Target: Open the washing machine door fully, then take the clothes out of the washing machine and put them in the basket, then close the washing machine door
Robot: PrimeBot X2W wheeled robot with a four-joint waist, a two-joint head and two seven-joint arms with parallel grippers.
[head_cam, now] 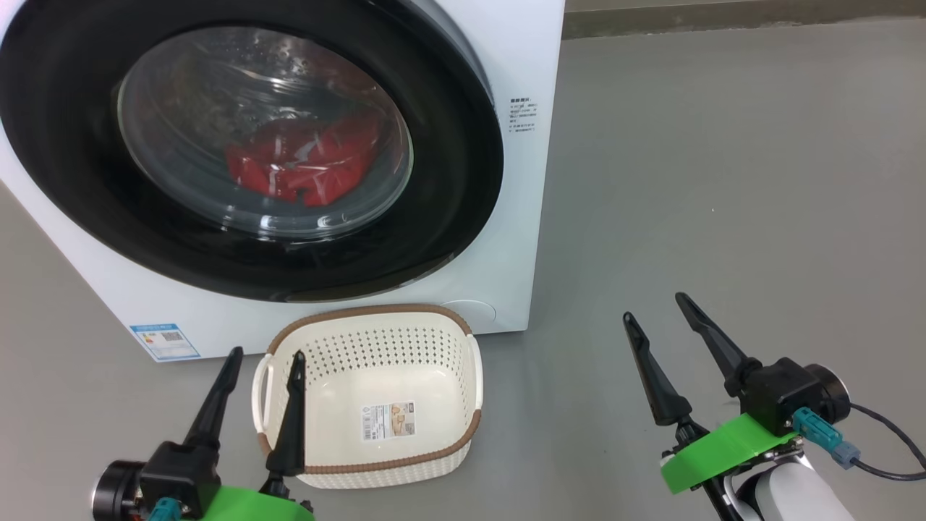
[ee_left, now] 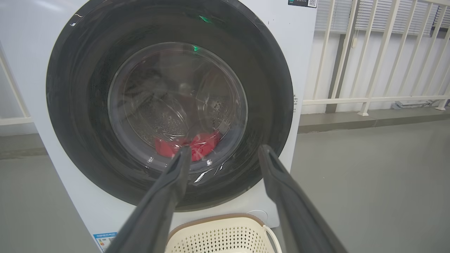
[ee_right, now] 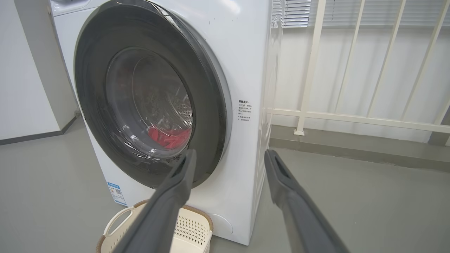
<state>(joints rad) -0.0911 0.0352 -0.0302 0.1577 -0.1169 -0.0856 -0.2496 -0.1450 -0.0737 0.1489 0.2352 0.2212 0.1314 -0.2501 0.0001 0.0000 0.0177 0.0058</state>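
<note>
— What's the washing machine door (head_cam: 448,181) like?
— Glossy black rim, smooth clear glass bowl. The clothes (head_cam: 304,170) behind it look like soft red cloth.
— And the basket (head_cam: 405,347)?
— Matt cream perforated plastic, brown woven-look rim, paper label (head_cam: 391,421). My fingers (head_cam: 214,401) look like matt dark plastic. The floor (head_cam: 723,181) is smooth grey.

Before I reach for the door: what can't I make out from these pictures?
Clothes: behind glare on the door glass in every view; piece count unclear.
Door: top and left cut off by the head view's edge; latch not discernible.
Side label: print too small, head and right wrist views.
</note>
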